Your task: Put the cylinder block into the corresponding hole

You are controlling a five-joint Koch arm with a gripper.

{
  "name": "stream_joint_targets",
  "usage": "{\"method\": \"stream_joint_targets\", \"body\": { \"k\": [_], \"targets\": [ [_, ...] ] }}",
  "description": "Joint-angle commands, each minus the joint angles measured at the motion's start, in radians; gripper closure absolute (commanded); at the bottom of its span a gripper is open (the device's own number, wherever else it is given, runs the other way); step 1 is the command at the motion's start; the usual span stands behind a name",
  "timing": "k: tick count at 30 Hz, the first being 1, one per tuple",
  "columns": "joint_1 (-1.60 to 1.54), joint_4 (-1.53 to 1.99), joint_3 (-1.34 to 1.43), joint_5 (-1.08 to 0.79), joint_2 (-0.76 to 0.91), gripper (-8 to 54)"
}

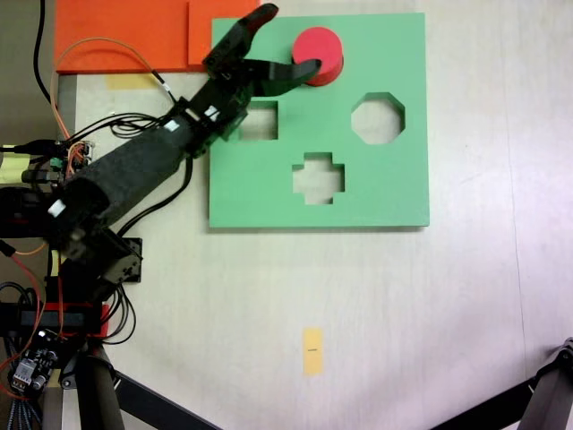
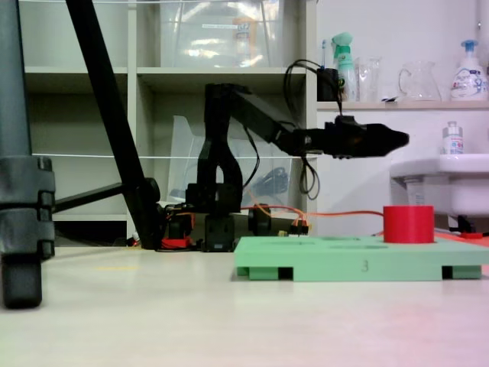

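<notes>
The red cylinder block [image 1: 319,54] stands upright at the top middle of the green foam board [image 1: 394,193], and its body rises above the board's surface [image 2: 408,224]. No round cutout shows; the cylinder covers that part of the board. My black gripper [image 1: 293,38] is open, with one finger pointing past the board's top edge and the other finger's tip over the cylinder's left rim. In a fixed view from the side, the gripper [image 2: 399,138] hangs well above the cylinder, apart from it, with nothing between its fingers.
The board also has a square cutout [image 1: 259,121], an octagonal cutout [image 1: 377,118] and a cross-shaped cutout [image 1: 319,176]. Orange foam sheets [image 1: 125,36] lie at the top left. A yellow tape mark [image 1: 312,349] sits on the table. Tripod legs [image 2: 23,229] stand nearby.
</notes>
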Motion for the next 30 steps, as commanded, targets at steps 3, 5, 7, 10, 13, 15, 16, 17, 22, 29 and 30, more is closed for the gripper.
{"method": "stream_joint_targets", "body": {
  "k": [3, 5, 7, 10, 13, 15, 16, 17, 22, 29, 30],
  "targets": [
    [0.114, 0.399, -0.017, -0.403, 0.308, 8.0],
    [0.206, 0.552, -0.017, -0.638, 0.391, 9.0],
    [0.33, 0.611, 0.032, -0.854, 0.465, 9.3],
    [0.48, 0.561, 0.204, -1.266, 0.603, 9.6],
    [0.676, 0.563, 0.287, -1.327, 0.683, 9.8],
    [0.769, 0.56, 0.336, -1.33, 0.689, 9.7],
    [0.821, 0.555, 0.365, -1.344, 0.689, 9.7],
    [0.856, 0.545, 0.402, -1.361, 0.689, 9.5],
    [0.905, 0.284, 0.666, -1.365, 0.687, 10.5],
    [0.85, 0.143, 1.005, -1.365, 0.686, 10.5],
    [0.856, 0.216, 1.003, -1.367, 0.686, 10.0]
  ]
}}
